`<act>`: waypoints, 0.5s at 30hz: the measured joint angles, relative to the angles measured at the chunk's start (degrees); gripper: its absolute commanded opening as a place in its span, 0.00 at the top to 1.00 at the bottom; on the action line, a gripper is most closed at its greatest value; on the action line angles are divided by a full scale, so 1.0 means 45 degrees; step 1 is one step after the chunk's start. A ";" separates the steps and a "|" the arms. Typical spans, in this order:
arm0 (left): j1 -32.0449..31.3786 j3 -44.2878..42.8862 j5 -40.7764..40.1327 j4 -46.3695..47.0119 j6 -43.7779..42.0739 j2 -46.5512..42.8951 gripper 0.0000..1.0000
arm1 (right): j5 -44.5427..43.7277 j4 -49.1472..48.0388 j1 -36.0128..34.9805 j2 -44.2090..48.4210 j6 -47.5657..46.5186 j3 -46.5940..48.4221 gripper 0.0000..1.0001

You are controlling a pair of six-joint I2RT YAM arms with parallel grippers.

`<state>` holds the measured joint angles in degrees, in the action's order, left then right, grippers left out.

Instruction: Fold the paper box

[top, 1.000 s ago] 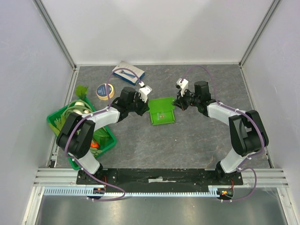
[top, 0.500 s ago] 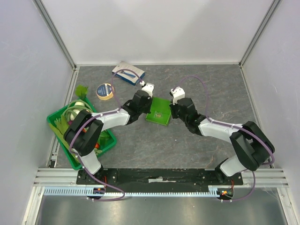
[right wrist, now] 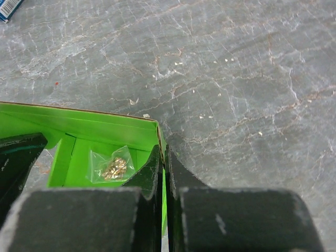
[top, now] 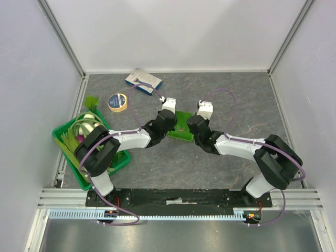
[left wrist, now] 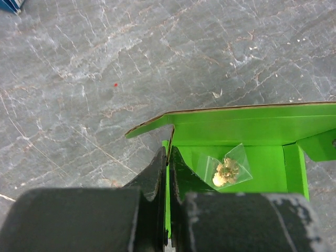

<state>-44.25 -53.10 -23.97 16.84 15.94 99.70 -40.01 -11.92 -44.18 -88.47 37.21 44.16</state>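
The lime-green paper box point(top: 182, 128) sits on the grey table between my two arms. Its walls stand up and its top is open. My left gripper point(left wrist: 168, 173) is shut on the box's left side wall point(left wrist: 169, 157). My right gripper point(right wrist: 163, 168) is shut on the box's right side wall point(right wrist: 160, 142). Inside the box point(left wrist: 247, 157) lies a small clear bag point(left wrist: 227, 169) with a pale clump in it. It also shows in the right wrist view point(right wrist: 111, 167). A loose flap point(left wrist: 149, 126) sticks out at the left corner.
A dark green crate point(top: 71, 137) with vegetables stands at the left. A round tape roll point(top: 116, 102) and a blue-and-white flat carton point(top: 143, 81) lie at the back left. Grey walls close in the table on three sides.
Both grippers have come in onto the box and closed on its side walls. The box has stayed about where it was, and both grippers have turned at about the same height over the table.
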 measured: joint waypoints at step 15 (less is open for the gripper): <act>-0.0418 0.1511 -0.0180 0.2055 0.0699 -0.0146 0.98 | -0.2327 0.0850 -0.1010 -0.0539 0.1365 0.0267 1.00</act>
<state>-46.13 -46.30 -24.77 26.09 19.09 99.04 -50.48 -8.10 -48.73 -90.89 43.35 45.36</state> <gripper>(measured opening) 0.033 0.010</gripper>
